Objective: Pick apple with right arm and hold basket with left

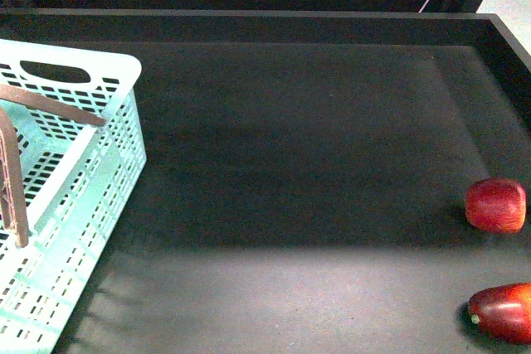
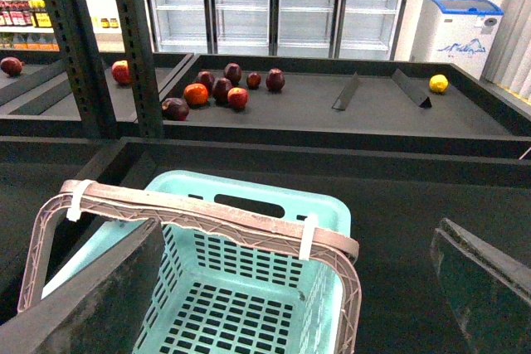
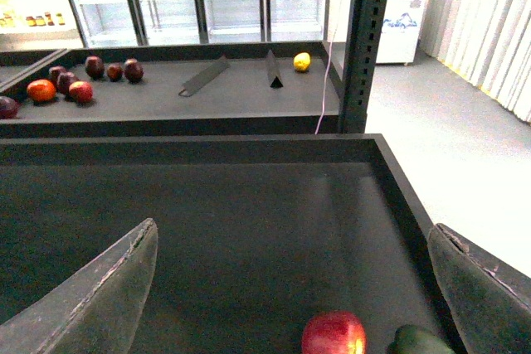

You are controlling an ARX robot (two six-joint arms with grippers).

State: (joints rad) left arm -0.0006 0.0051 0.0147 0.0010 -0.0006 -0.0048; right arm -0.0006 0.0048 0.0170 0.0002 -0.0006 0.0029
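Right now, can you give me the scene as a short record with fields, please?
basket: light aqua, slotted, at the robot's left
apple: red, far right, lying free, not gripped
dark red fruit: nearer the robot than the apple, apart from it
left pincer: open, above the basket
right pincer: open, holding nothing, apple not yet between its fingers

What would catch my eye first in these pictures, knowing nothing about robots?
The light aqua basket, bright against the dark table at the left of the front view. Then the red apple at the far right, with a darker elongated fruit nearer the camera. Both claws stand wide open: the left claw above the basket, the right claw facing the apple.
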